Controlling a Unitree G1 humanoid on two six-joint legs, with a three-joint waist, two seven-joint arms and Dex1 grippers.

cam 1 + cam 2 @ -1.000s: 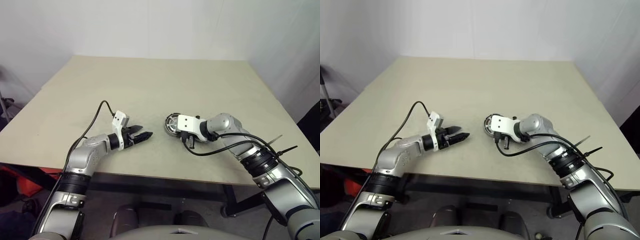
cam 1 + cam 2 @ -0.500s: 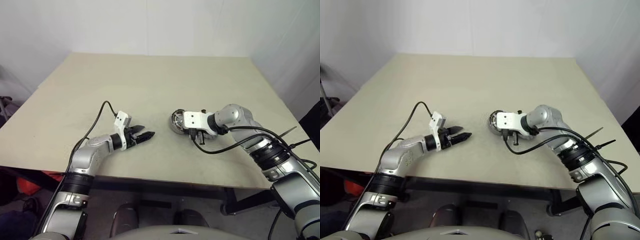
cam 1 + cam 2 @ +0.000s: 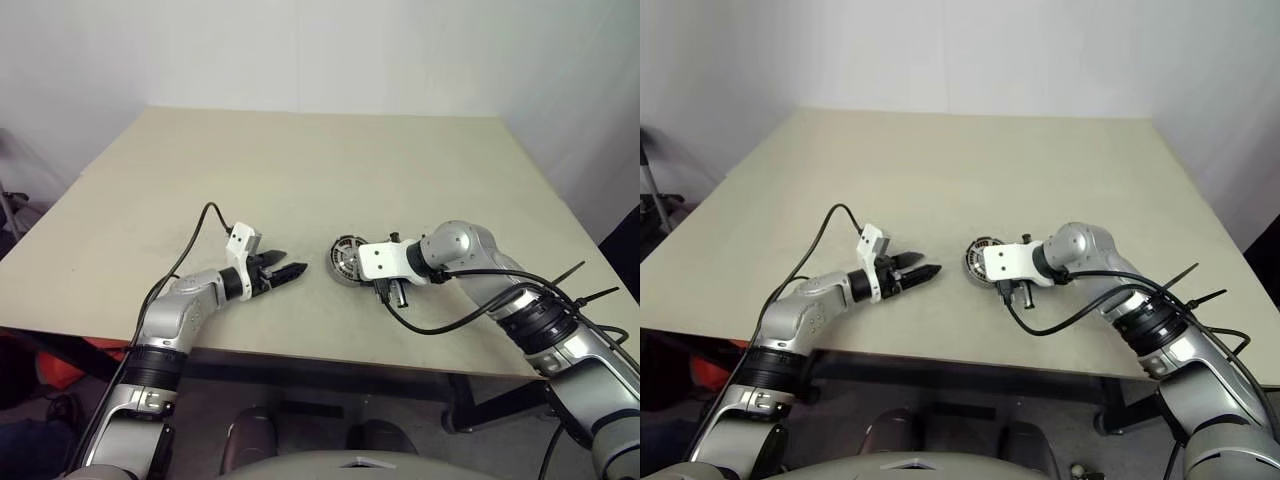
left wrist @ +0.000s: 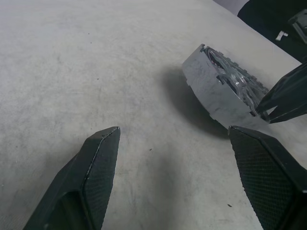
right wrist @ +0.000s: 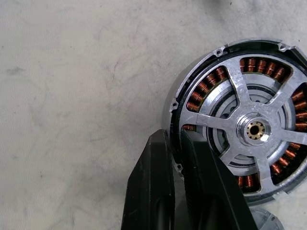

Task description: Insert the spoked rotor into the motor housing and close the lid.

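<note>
1. Right claw (image 5: 175,136): pinched almost shut on the thin rim wall of the round dark motor housing (image 5: 195,101) with its ring of copper-brown wire coils, one black finger outside the wall and one just inside it.
2. Held tilted, in the left wrist view: silver-grey outer side wall turned toward the left arm, low edge at or just above the pale beige surface (image 5: 72,96); contact cannot be told.
3. Seated inside the cup already: spoked rotor (image 5: 254,129) of shiny silver metal, hub at the centre, arms fanning out over the coils.
4. Just beside the housing: grey rounded sliver (image 5: 261,221), maybe the flat silver-grey lid, too little of it to tell.
5. Left claw (image 4: 173,132): spread wide, holding nothing, hovering low over the surface, pointed at the housing and a little apart from it.
6. Handling, as a judgement: rigid metal throughout and probably heavy for its size, so a pinch at one point on the rim lets it swing or slip. Smooth machined faces, hence little friction.
7. Best hold: the outer rim wall, or opposite sides of the rim for a steadier carry. Fingers to be kept off the copper windings, which look easy to scrape.
8. Likely a magnetic pull between rotor and coils' core, so a snap into place rather than a soft fit; lid probably the same, better lowered flat than at an angle.
</note>
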